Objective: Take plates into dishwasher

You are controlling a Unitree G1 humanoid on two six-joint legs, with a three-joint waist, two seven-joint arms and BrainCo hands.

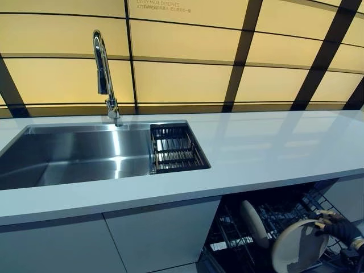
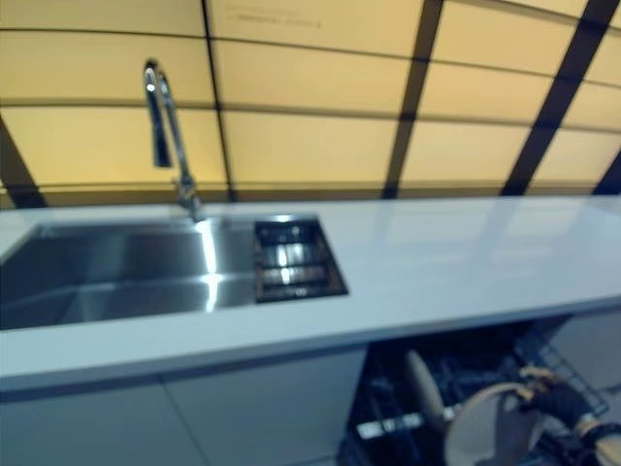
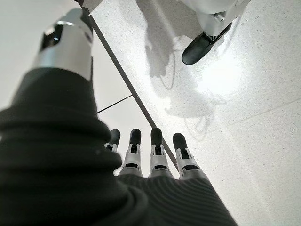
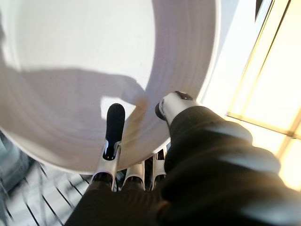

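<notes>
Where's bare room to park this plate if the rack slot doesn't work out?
The right hand grips the plate over the dishwasher rack, crowded by wires and an upright plate. Bare room: the countertop from the sink's drainer basket rightward, and the sink basin left of that basket. The left hand hangs open, idle.

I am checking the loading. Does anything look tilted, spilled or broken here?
Nothing stands out. The right hand holds a plate on edge over the dishwasher rack, beside another plate standing in it. No spill or damage shows.
</notes>
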